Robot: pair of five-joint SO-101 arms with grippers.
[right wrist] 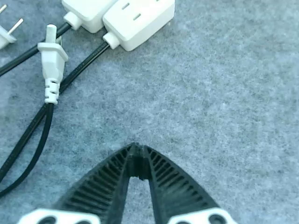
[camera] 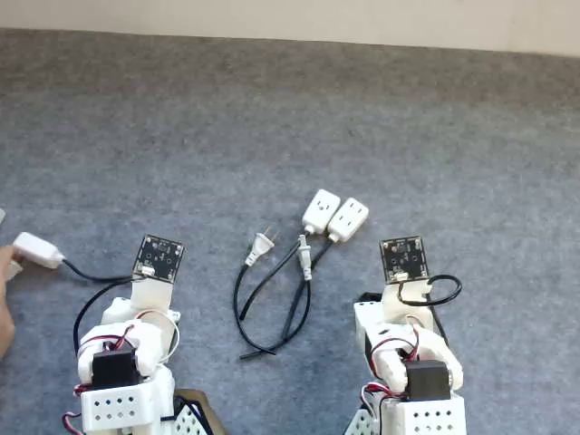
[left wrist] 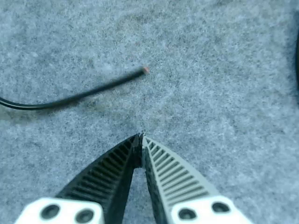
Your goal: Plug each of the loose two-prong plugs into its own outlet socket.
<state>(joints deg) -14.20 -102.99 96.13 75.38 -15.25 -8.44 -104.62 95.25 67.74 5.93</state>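
Two white outlet sockets [camera: 320,210] [camera: 348,219] lie side by side on the grey carpet, each on a black cord. In the right wrist view they are the sockets [right wrist: 88,9] [right wrist: 140,18]. Two loose white two-prong plugs [camera: 261,246] [camera: 305,256] lie just in front of them, unplugged. My right gripper [right wrist: 138,147] is shut and holds nothing, low over bare carpet short of one plug [right wrist: 51,58]; the other plug [right wrist: 4,32] is at the frame edge. My left gripper [left wrist: 141,136] is also shut with nothing in it, near a cut black cord end [left wrist: 145,70].
The plugs' black cords [camera: 272,317] loop across the carpet between the two arms. A white adapter [camera: 36,249] on a black cable lies at the far left, with a person's hand [camera: 4,308] at the edge beside it. Bare carpet stretches behind the sockets.
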